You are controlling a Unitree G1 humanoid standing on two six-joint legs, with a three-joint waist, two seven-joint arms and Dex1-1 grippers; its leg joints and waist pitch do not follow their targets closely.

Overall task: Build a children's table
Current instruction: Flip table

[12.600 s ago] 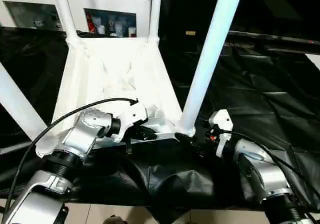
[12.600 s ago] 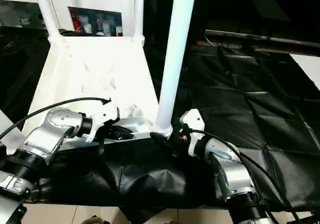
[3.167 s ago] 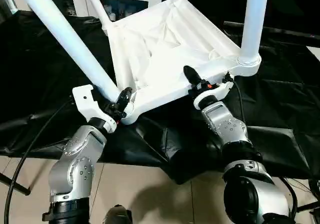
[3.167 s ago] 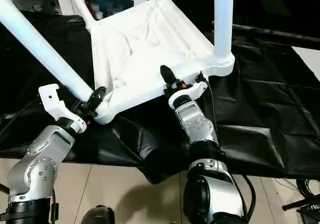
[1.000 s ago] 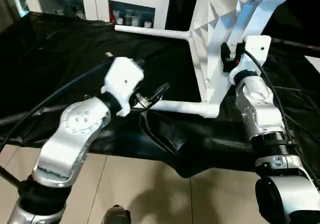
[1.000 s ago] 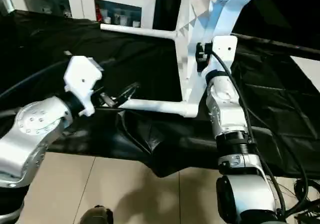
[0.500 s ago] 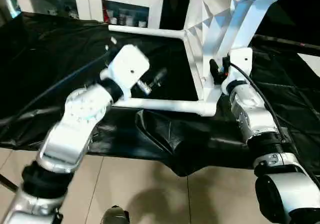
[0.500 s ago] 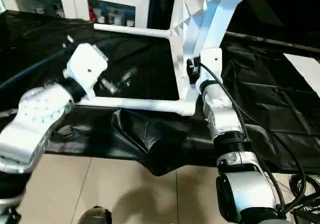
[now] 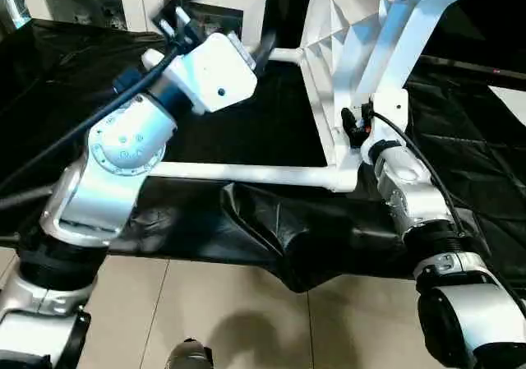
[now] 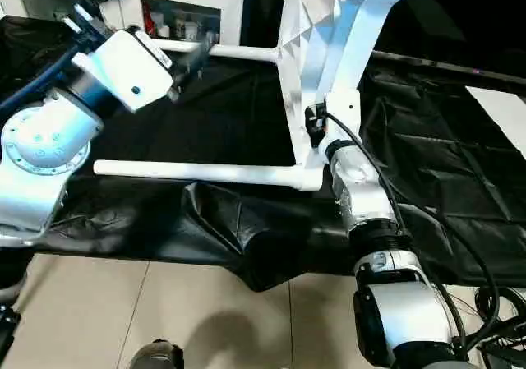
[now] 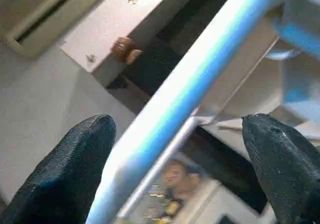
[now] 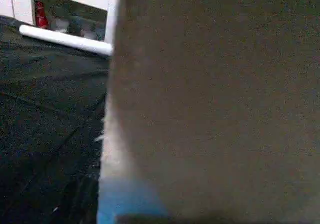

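Children's table (image 9: 353,65) on its side: probably light, stiff, slippery; grip near sockets. Left hand (image 11: 175,154) open astride leg (image 11: 200,79); right hand (image 9: 355,126) at frame, grip unclear.

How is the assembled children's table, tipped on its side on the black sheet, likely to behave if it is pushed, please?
The children's table probably stays stiff: its ribbed tabletop and fitted legs look rigid. It may tip easily, since it stands on edge with two lower legs lying along the black sheet. It looks like hollow plastic, so likely light for its size, and the sheet may bunch beneath it.
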